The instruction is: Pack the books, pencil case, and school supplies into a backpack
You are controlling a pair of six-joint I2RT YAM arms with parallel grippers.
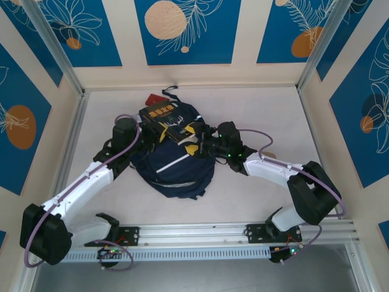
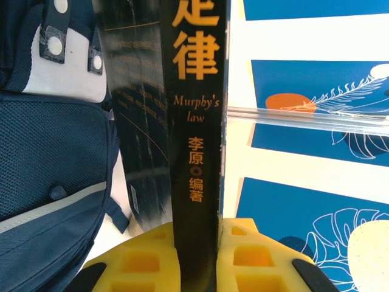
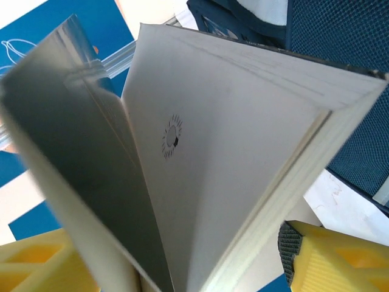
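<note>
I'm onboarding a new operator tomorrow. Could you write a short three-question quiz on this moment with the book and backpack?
1. True or false: the left end effector is shut on the spine of the black book.
2. Right end effector: what stands between its jaws? A) the book's fanned pages B) a pencil case C) a ruler
3. Fill in: the English title on the spine reads "Murphy's ___".
Key: 1 true; 2 A; 3 law.

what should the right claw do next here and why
Probably close the right claw on the black paperback book: its cover gapes open between that claw's parted fingers, while the left claw pinches its spine over the navy fabric backpack.
</note>
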